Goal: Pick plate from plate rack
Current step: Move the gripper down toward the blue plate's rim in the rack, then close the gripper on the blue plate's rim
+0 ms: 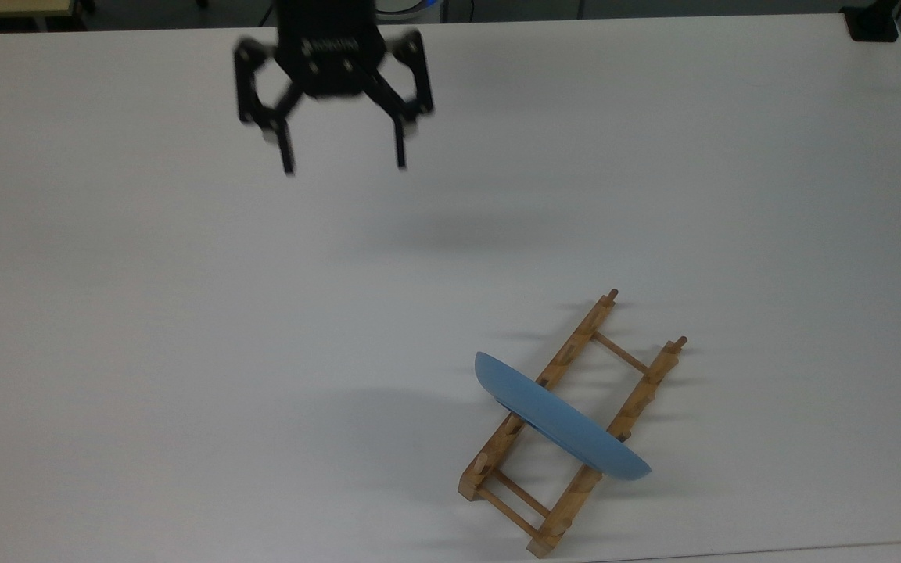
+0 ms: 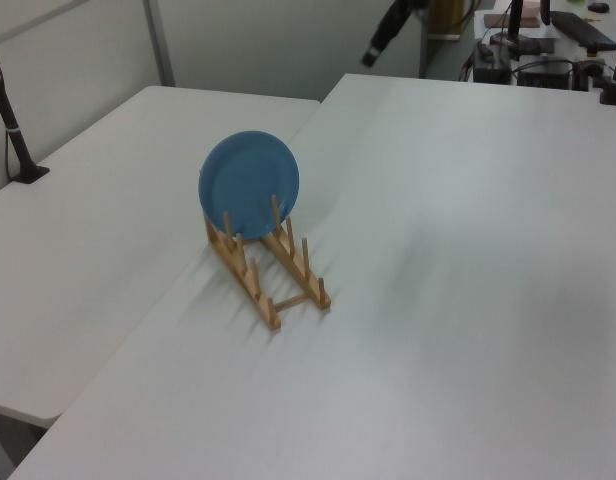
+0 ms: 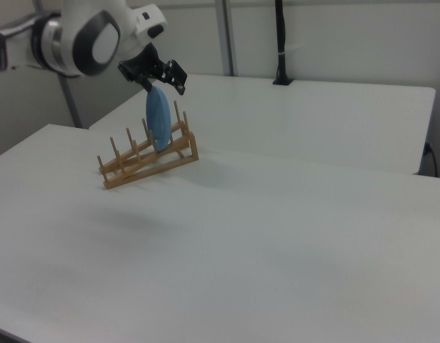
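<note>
On the white table (image 1: 184,313), lower right of the top view, I've got the plate rack (image 1: 568,426) lying w/ its long axis on a diagonal: from the bottom edge of the top view up toward the top view's right. Two rails, upright pegs, thin crossbars between. In the left view the rack (image 2: 273,275) runs from the plate end down toward the left view's lower right.

The plate (image 1: 556,418) stands on edge in the rack, crossing both rails approx. at right angles, slotted between pegs nearer the rack's lower end in the top view. In the left view its blue face (image 2: 249,185) looks toward the camera, leaning back a bit. In the right view I see it edge-on (image 3: 158,118), at the rack's (image 3: 145,161) right-hand end.

The gripper (image 1: 343,166) hangs up in the top view's upper left, well apart from plate & rack, fingers spread wide, nothing between them. In the right view the gripper (image 3: 157,74) sits above the plate in frame.
</note>
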Motion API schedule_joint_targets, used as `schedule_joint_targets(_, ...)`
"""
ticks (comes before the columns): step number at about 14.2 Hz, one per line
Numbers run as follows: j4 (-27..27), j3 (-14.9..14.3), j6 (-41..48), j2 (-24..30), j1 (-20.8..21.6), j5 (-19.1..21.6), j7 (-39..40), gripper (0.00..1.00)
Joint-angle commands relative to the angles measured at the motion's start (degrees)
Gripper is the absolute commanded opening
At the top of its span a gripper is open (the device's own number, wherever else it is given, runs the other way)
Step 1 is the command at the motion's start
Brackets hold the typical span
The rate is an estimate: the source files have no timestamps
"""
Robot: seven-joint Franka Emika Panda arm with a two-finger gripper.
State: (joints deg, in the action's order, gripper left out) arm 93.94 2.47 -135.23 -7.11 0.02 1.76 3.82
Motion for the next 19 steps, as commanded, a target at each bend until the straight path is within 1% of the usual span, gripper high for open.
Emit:
schedule_joint_targets(1,-0.3,-0.3,-15.0,-5.7,4.2,-1.0,-7.2,1.0)
schedule_joint_targets(5,-0.6,-0.2,-24.2,-10.6,6.4,-6.2,-12.0,1.0)
schedule_joint_targets(7,-0.7,0.8,-28.3,-13.1,6.3,-10.0,-13.7,1.0)
schedule_joint_targets(9,-1.3,1.1,-29.2,-15.9,6.2,-12.8,-16.2,1.0)
schedule_joint_targets(10,-3.0,1.1,-29.2,-17.6,6.4,-14.4,-17.1,0.99)
schedule_joint_targets(13,-4.8,1.2,-29.2,-20.8,6.3,-19.0,-20.4,0.93)
schedule_joint_targets(15,-5.3,1.3,-29.3,-21.6,6.3,-20.6,-23.0,0.84)
schedule_joint_targets(18,-5.3,2.9,-29.4,-21.6,5.5,-20.7,-23.8,0.63)
schedule_joint_targets(19,-5.3,3.0,-29.3,-21.7,5.5,-20.7,-23.8,0.54)
